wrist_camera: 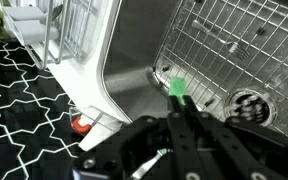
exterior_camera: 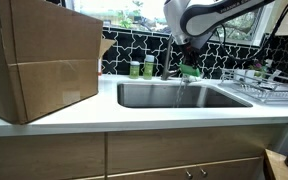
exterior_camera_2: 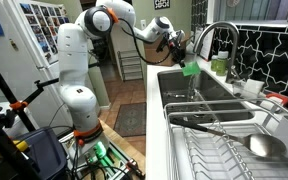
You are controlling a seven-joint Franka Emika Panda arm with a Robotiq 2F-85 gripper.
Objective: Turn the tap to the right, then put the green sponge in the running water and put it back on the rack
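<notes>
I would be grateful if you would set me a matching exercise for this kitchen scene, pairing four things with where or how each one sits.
Things:
1. green sponge
2. cardboard box
3. two green containers
4. dish rack

Places or states:
A. upright behind the sink, by the black tiled wall
B. wire frame on the counter beside the sink
C. held by the gripper above the sink basin
D. brown, standing on the white counter

Pairs: 1-C, 2-D, 3-A, 4-B.
</notes>
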